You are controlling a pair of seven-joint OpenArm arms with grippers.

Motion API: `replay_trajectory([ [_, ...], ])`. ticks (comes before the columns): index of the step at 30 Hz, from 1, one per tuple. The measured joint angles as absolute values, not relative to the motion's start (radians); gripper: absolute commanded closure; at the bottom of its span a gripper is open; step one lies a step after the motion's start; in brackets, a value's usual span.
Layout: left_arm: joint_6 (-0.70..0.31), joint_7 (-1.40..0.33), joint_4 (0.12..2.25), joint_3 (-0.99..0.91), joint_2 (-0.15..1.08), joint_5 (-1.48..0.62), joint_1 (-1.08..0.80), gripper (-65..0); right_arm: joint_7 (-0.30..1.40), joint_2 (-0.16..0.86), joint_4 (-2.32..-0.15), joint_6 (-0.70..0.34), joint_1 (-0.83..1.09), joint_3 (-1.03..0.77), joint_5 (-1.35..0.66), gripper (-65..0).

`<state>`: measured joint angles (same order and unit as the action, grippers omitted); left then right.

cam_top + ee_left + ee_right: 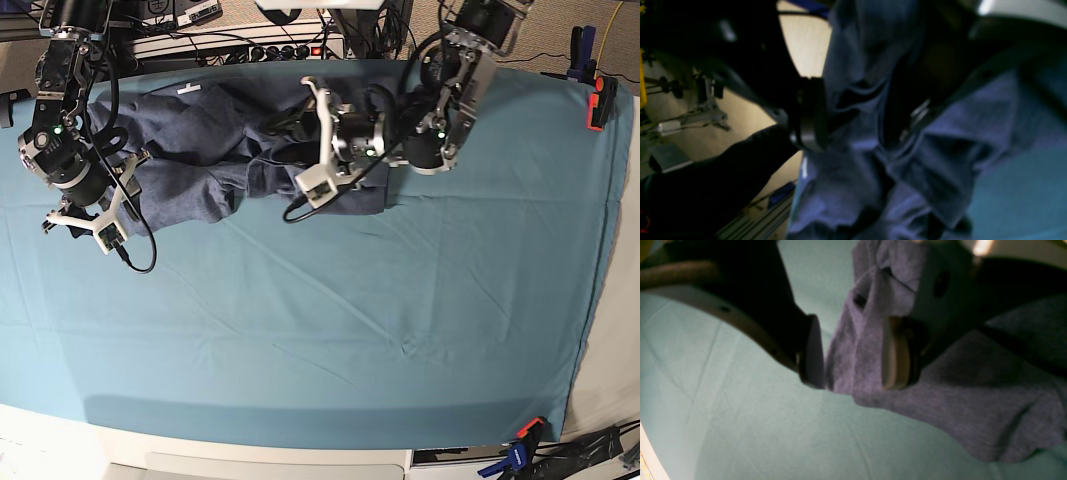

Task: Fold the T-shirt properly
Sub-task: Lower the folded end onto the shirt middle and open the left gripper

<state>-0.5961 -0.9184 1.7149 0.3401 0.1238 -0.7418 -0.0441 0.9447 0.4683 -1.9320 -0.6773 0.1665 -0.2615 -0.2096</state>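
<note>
T-shirt [215, 150]: slate blue-grey, bunched and unfolded along far edge of teal table cloth [350, 330].
Left gripper [857, 116]: jaws parted, cloth slack between them, no firm pinch evident.
Right gripper [853, 353]: jaws apart astride a fabric fold, not clamped.
Step in hand: re-gripping for spreading, by appearance.
Next move: likely clean pinches on hem or shoulder edges, then pulling flat.

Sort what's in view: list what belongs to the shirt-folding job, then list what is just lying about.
Belongs to the job:
- T-shirt, crumpled along the far side
- left gripper, jaws apart around a fold
- right gripper, jaws apart around a fold

Just lying about:
- teal table cloth
- clamps at the cloth's corners
- power strip behind the table
</note>
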Motion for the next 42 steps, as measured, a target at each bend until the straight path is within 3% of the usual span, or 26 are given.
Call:
replay_trajectory([
  [15, -0.573, -0.934, 1.752, 0.311, 0.106, -0.751, 0.036, -27.6, 0.945, 0.468, -1.932, -0.677, 0.167, -0.262, -0.21, -29.5],
  [23, -0.535, -0.972, 1.785, 0.115, 0.106, -0.743, 0.092, -13.6, 0.953, 0.468, -1.932, -0.677, 0.167, -0.262, -0.21, -29.5],
  [27, -0.53, -0.996, 1.786, 0.038, 0.135, -0.745, 0.083, -0.7, 0.953, 0.468, -1.932, -0.677, 0.167, -0.262, -0.21, -29.5],
  [33, -0.416, -1.0, 1.796, -0.005, 0.25, -0.739, 0.006, 0.0, 0.953, 0.468, -1.932, -0.677, 0.167, -0.262, -0.21, -29.5],
  [42, -0.414, -0.986, 1.935, -0.001, 0.266, -0.745, -0.185, 0.0, 0.953, 0.468, -1.932, -0.677, 0.167, -0.262, -0.21, -29.5],
])
